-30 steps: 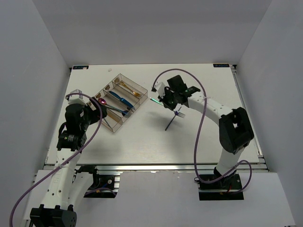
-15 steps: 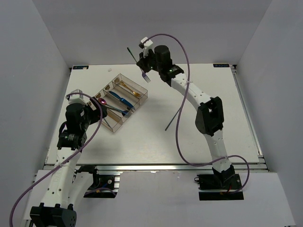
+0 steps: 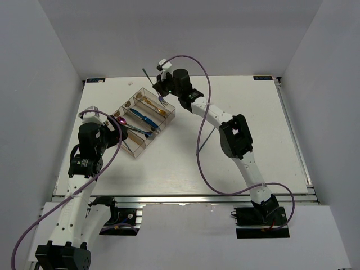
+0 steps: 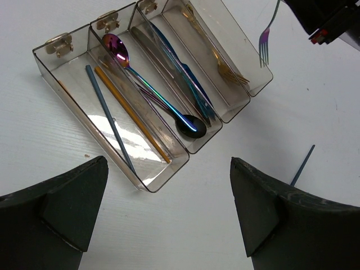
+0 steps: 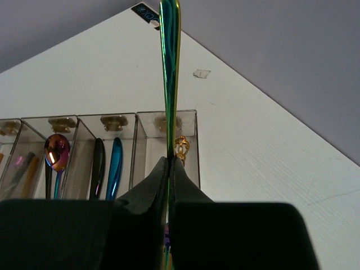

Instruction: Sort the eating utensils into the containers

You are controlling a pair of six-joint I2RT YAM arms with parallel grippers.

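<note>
Your right claw [image 5: 169,163] is clamped shut on the iridescent fork [image 5: 169,67], pinching the thin handle partway along so the tines hang down over the far end of the clear organiser tray [image 4: 62,79]. Your left claw [image 4: 167,185] is spread wide with nothing in it, hovering just off the tray's near corner.

The main risk is where the fork falls. In the left wrist view the tines sit close to the outer wall of the outermost compartment, the one with the gold fork [image 4: 228,64]. I can't tell from these angles whether they're over that slot or just past its wall. If you let go there, the fork could straddle the rim or slide onto the surface.

The hold is another concern. The pinch is narrow on a slick, slim handle, so the fork could swivel between the pads and come down at an angle rather than lengthwise.

If you lower it steeply, the tines or the claw could catch a wall and push the tray, which looks light, towards the open left claw.

One dark chopstick [image 4: 302,166] lies on the surface, well apart from the tray, not yet sorted.
</note>
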